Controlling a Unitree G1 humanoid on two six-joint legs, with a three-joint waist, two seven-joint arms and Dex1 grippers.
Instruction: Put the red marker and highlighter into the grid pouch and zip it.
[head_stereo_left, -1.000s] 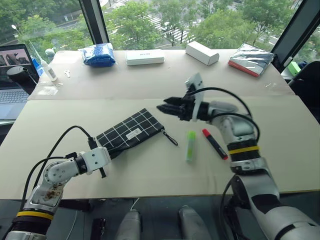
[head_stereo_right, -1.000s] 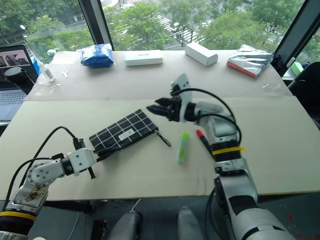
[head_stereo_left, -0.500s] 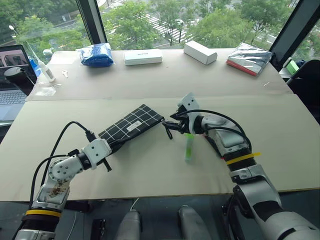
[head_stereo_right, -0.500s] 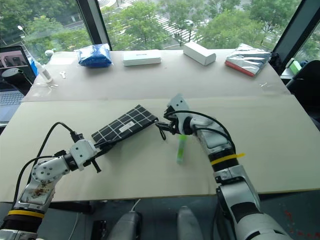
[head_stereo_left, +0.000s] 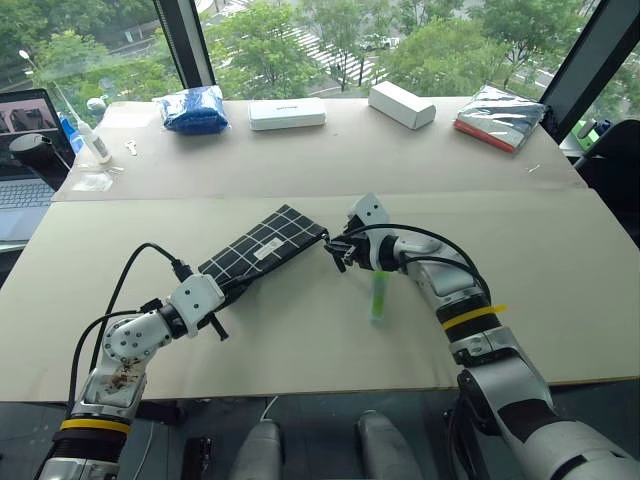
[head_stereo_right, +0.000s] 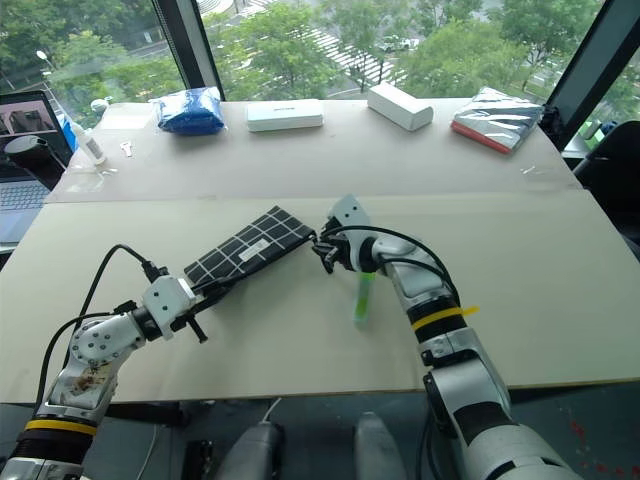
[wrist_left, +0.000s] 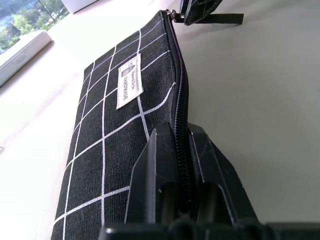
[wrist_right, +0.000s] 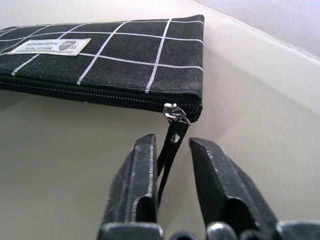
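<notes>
One gripper clenched, one closing: my left (wrist_left: 181, 165) pins the flat black white-gridded fabric pouch (head_stereo_left: 262, 250) at frame centre, my right (wrist_right: 170, 165) is closing around its black pull cord (wrist_right: 169, 156), so I'd grip it, then draw steadily along the zipper.

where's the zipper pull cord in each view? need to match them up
Left eye: zipper pull cord, mid-frame, at the right end effector.
Right eye: mid-frame, at the grid pouch's right corner.
Left wrist: top of frame, past the pouch's far corner, under the right end effector.
Right wrist: centre, hanging between that end effector's fingers.
Shared landmark: the pouch's white label.
</notes>
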